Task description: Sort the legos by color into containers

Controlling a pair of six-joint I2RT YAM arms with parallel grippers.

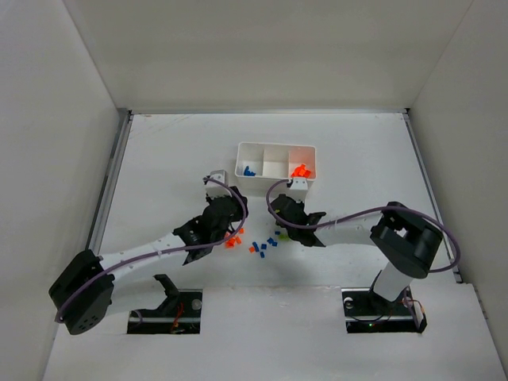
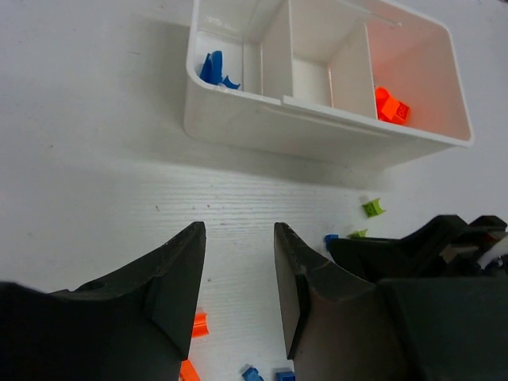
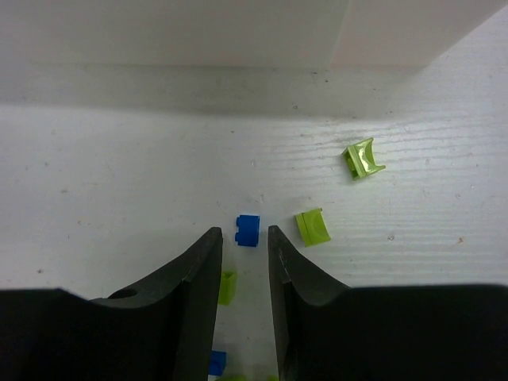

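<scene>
The white tray (image 1: 240,146) has three compartments: blue legos (image 1: 248,171) in the left one, orange legos (image 1: 300,171) in the right one, and the middle one bare. Loose legos (image 1: 262,246) lie on the table in front of it. My left gripper (image 2: 238,228) is open and empty, raised over the table, with orange bricks (image 2: 199,324) beside its left finger. My right gripper (image 3: 243,232) is open, and a blue brick (image 3: 248,230) lies on the table just beyond its tips. Green bricks (image 3: 313,226) lie to the right of it.
The tray's near wall (image 2: 262,127) stands ahead of the left gripper. The right gripper's black body (image 2: 429,254) sits close on the left gripper's right. Another green brick (image 3: 227,286) lies under the right fingers. White walls enclose the table.
</scene>
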